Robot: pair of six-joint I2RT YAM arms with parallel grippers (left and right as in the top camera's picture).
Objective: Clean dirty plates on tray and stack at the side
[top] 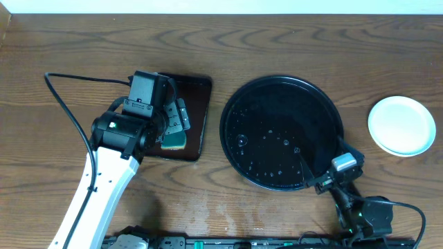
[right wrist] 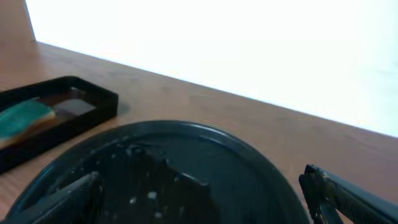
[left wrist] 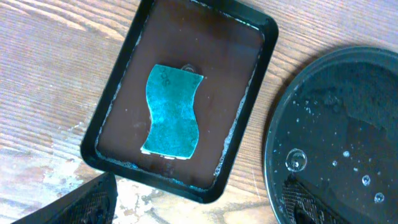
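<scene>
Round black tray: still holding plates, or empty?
Empty of plates. The overhead view shows only water droplets on the black tray; the plates sit outside it, off to one side.

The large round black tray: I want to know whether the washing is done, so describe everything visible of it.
The large round glossy black tray looks like plastic and has a raised rim. It lies flat on the wooden table. Nothing is on it but scattered water droplets. The open right gripper hangs over its near right edge; whether they touch cannot be told. It sits apart from the rectangular brown tray.
</scene>
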